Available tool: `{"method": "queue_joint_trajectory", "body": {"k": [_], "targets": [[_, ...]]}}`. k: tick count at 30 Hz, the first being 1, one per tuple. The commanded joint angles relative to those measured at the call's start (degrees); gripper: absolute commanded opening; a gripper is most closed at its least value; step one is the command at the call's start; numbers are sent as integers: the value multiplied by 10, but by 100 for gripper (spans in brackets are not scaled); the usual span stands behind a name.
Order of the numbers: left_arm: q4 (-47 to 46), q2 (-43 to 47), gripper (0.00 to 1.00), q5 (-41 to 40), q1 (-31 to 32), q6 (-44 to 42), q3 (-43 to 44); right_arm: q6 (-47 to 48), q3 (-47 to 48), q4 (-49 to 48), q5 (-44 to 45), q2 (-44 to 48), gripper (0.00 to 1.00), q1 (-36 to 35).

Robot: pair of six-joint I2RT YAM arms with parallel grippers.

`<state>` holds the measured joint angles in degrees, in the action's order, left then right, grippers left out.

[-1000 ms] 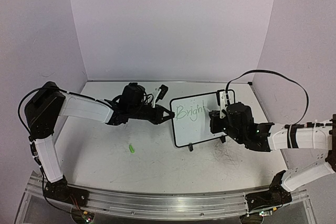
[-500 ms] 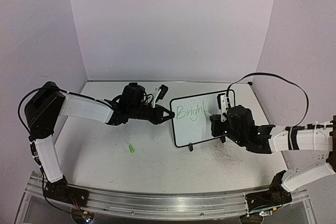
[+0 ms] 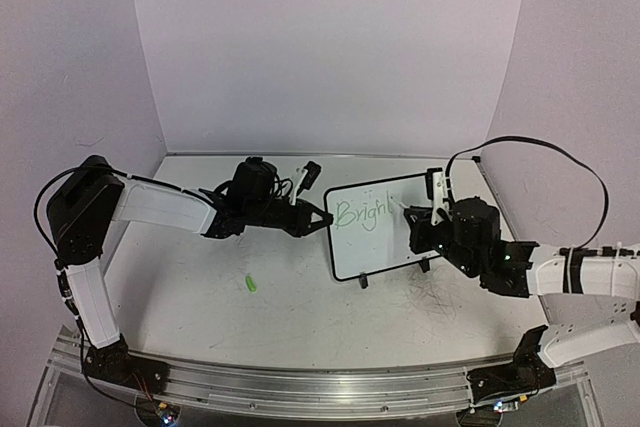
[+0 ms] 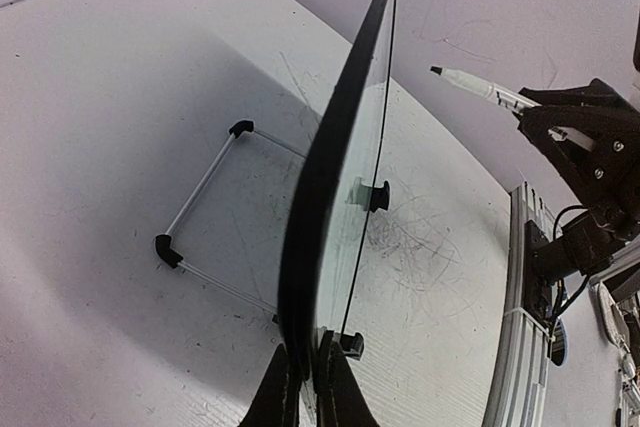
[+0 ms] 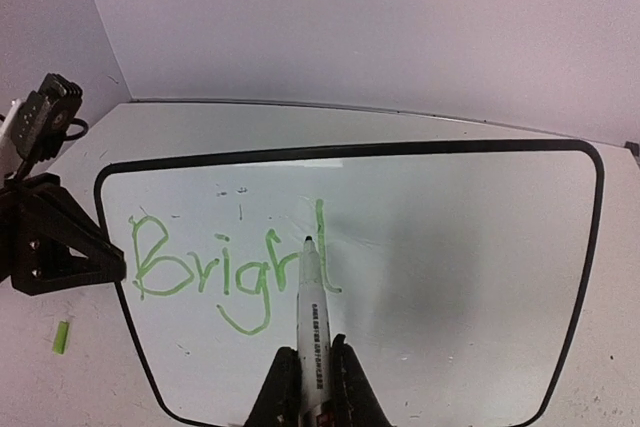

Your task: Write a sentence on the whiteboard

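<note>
The whiteboard (image 3: 385,247) stands tilted on the table, and its black-framed face (image 5: 450,247) fills the right wrist view. The sentence (image 5: 215,267) reads "Brigh" plus one tall stroke in light green (image 3: 360,214). My left gripper (image 3: 322,220) is shut on the board's left edge, seen edge-on (image 4: 340,177) between the gripper's (image 4: 305,352) fingers. My right gripper (image 5: 312,347) is shut on a white marker (image 5: 312,307), with the tip next to the tall stroke. From the left wrist the marker (image 4: 480,87) shows its tip a short way off the board face. The right gripper (image 3: 415,219) is in front of the board's right half.
A small green cap (image 3: 250,283) lies on the table left of the board, also seen low left (image 5: 62,336). The board's wire stand (image 4: 205,217) props it from behind. Grey scribbles (image 3: 435,292) mark the tabletop in front of the board. Walls close in on three sides.
My right gripper with the marker has moved up slightly. The left arm and the board have not moved.
</note>
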<state>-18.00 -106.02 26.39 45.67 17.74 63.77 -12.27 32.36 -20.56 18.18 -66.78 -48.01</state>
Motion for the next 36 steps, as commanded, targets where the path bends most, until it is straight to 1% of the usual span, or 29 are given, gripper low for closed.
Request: {"method": "queue_joint_trajectory", "body": {"k": [1, 13, 17, 30, 32, 36], "targets": [[24, 18, 0, -17, 2, -26, 18, 17, 25, -21, -8, -27, 0, 2], [25, 19, 0, -18, 2, -28, 18, 18, 38, -25, 2, -52, 0, 2], [25, 19, 0, -18, 2, -28, 18, 16, 42, -24, 19, -63, 0, 2], [26, 19, 0, -18, 2, -29, 18, -11, 53, 31, 82, -70, 0, 2], [27, 19, 0, -18, 2, -29, 18, -16, 48, 36, 83, -58, 0, 1], [27, 20, 0, -18, 2, -29, 18, 6, -18, -34, 40, 38, 0, 3]]}}
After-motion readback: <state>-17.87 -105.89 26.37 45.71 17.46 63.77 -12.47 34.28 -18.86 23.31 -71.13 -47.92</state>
